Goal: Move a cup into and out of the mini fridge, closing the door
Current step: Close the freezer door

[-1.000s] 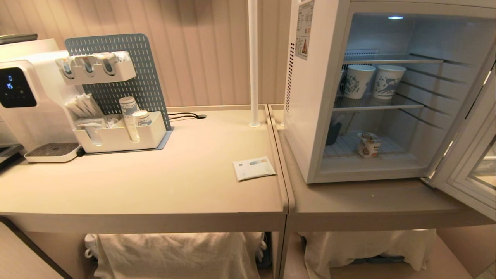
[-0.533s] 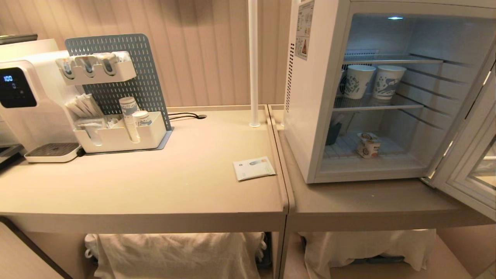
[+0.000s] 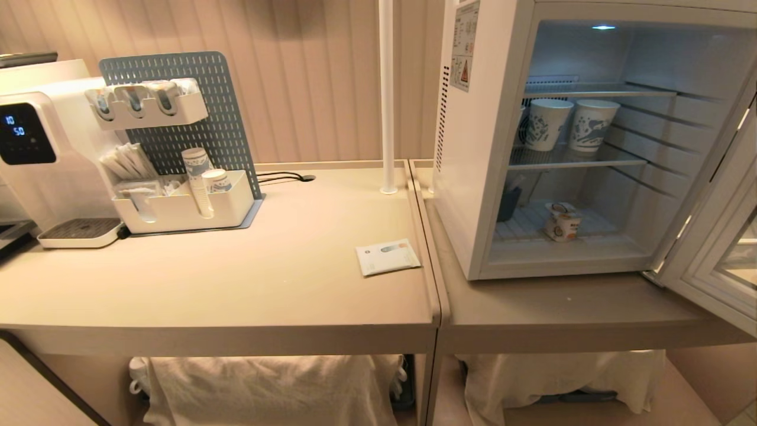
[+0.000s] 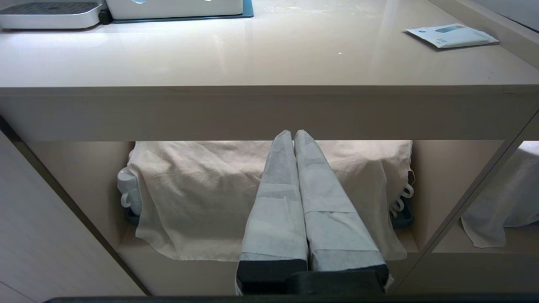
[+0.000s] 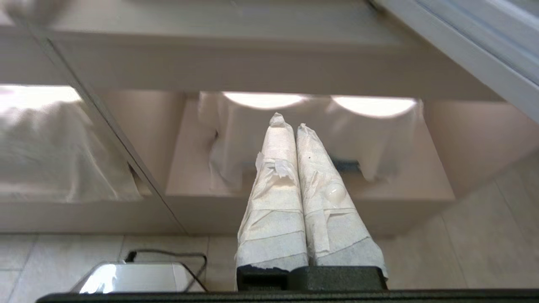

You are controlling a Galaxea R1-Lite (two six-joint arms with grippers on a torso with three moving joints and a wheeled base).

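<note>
Nothing on the two tables is shifting between the earlier head frames and now; only the digits on the dispenser's dark screen (image 3: 22, 134) are changing, and they are now reading 10 over 50.

Head view: the mini fridge (image 3: 473, 177) is standing at the upper right on the right-hand table (image 3: 562, 307), its interior lit. The door (image 3: 718, 248) is hanging wide open at the right edge of the frame, its white inner face showing. The cup (image 3: 562, 222), white with an orange label, is sitting upright on the bottom shelf, toward the front. Two taller paper cups (image 3: 568, 123) with blue print are standing side by side on the middle wire shelf. A sticker (image 3: 465, 44) with a warning triangle is showing on the fridge's left wall; its text is too small to read. On the left table (image 3: 236, 284) a white packet (image 3: 387, 257) is lying near the right edge, and a white organiser (image 3: 183, 207) in front of a blue pegboard is sitting at the upper left. Neither arm is appearing here.

Left wrist view: the left gripper (image 4: 293, 136) is hovering below the table edge, its tape-wrapped fingers (image 4: 278, 189) pressed together and holding nothing, pointing at a draped cloth (image 4: 202, 185) on the lower shelf. The packet is showing at the upper right.

Right wrist view: the right gripper (image 5: 287, 122) is likewise hanging low in front of the right table's lower shelf, its wrapped fingers (image 5: 320, 185) closed on nothing. The door's lower edge is crossing the upper right corner, and a shiny metal object (image 5: 130, 277) with a cable is lying on the tiled floor at the lower left.
</note>
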